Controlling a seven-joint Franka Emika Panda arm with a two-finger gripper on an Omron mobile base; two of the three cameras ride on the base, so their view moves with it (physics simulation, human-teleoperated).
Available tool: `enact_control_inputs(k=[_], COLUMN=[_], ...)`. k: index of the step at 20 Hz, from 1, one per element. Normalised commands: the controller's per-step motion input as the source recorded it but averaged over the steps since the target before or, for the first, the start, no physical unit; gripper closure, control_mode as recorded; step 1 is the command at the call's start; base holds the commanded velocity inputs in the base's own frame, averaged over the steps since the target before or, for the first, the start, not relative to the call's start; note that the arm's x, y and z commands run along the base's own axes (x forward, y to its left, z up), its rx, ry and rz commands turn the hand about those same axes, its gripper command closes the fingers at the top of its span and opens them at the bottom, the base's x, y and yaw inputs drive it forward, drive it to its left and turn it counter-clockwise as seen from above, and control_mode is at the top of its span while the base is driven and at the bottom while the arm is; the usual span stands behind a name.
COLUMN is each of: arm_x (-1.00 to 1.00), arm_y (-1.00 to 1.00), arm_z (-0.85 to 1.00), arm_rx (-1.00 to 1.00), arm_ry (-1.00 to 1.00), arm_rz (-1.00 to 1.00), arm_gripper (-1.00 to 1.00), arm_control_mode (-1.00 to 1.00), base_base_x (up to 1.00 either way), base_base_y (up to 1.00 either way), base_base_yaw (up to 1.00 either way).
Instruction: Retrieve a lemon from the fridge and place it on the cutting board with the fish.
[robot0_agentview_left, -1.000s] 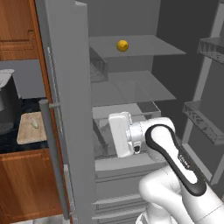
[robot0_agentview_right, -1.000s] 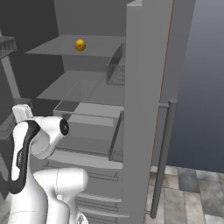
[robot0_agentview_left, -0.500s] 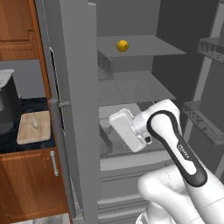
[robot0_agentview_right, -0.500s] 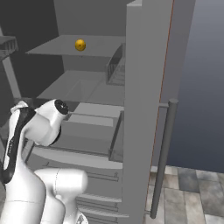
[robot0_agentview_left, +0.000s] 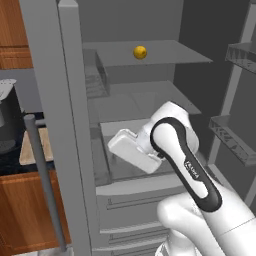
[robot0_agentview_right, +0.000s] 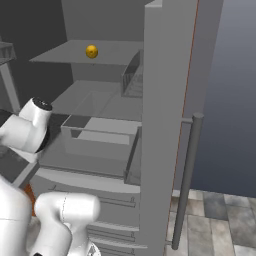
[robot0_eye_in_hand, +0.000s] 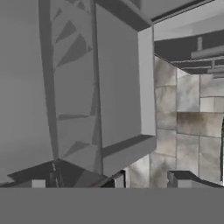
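The lemon (robot0_agentview_left: 140, 52) (robot0_agentview_right: 91, 51), small and yellow-orange, lies on the upper shelf of the open grey fridge (robot0_agentview_left: 150, 100). My white hand (robot0_agentview_left: 131, 150) hangs well below it, in front of the drawer level, pointing left and down. In the hand view my gripper (robot0_eye_in_hand: 146, 180) is open, nothing between its dark fingertips (robot0_eye_in_hand: 119, 179), looking past a fridge door's edge at the tiled floor. A strip of the tan cutting board (robot0_agentview_left: 26, 150) shows on the counter behind the left door. The fish is hidden.
The left fridge door (robot0_agentview_left: 65, 125) with its long bar handle (robot0_agentview_left: 42, 180) stands close at the left. The right door (robot0_agentview_right: 167, 125) with shelves (robot0_agentview_left: 232, 140) flanks the arm. A clear drawer bin (robot0_agentview_right: 100, 135) sits below the shelves. A dark pot (robot0_agentview_left: 7, 120) is beside the board.
The left fridge door has swung wider toward the camera. My arm's elbow has risen and the hand has drawn back a little to the left. The lemon has not moved.
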Motion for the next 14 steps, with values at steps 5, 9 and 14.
enact_control_inputs(k=[5,9,14], arm_x=[-0.19,0.00,0.28], arm_y=[-0.02,-0.35,-0.84], arm_z=[-0.03,0.10,0.19], arm_rx=[-0.14,-0.17,-0.24], arm_ry=[-0.14,-0.18,-0.15], arm_rz=[0.05,0.00,0.00], arm_gripper=[-1.00,-1.00,-1.00], arm_control_mode=[-1.00,-1.00,-1.00], base_base_x=[0.00,0.00,0.00], base_base_y=[0.00,0.00,0.00], base_base_yaw=[0.00,0.00,0.00])
